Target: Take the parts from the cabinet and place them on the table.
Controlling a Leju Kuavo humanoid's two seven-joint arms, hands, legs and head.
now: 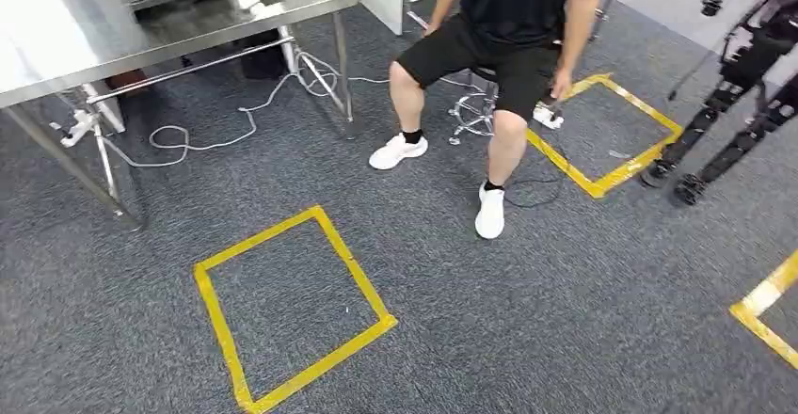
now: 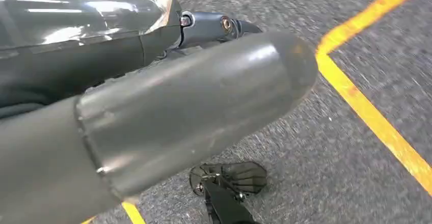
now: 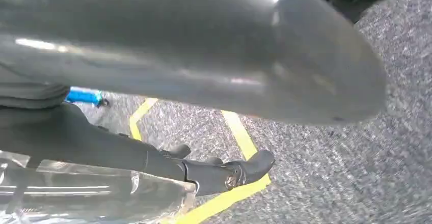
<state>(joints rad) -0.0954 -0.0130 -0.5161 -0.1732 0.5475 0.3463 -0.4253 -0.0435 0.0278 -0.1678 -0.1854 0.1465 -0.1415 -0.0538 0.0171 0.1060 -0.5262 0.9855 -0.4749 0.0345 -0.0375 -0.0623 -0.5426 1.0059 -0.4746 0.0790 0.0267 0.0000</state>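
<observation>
Over grey carpet (image 1: 565,320) with yellow tape squares (image 1: 215,320) and a steel table (image 1: 56,38) at upper left, the left hand (image 2: 168,107) was open and empty and the right hand (image 3: 204,56) was open and empty.

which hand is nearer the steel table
Left, most likely: the steel table stands ahead on the robot's left, the side where the left hand hangs empty; the right hand, also empty, hangs on the far side.

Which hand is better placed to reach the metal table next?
Probably left: the metal table stands to the robot's left; the left hand and right hand both hang over carpet.
</observation>
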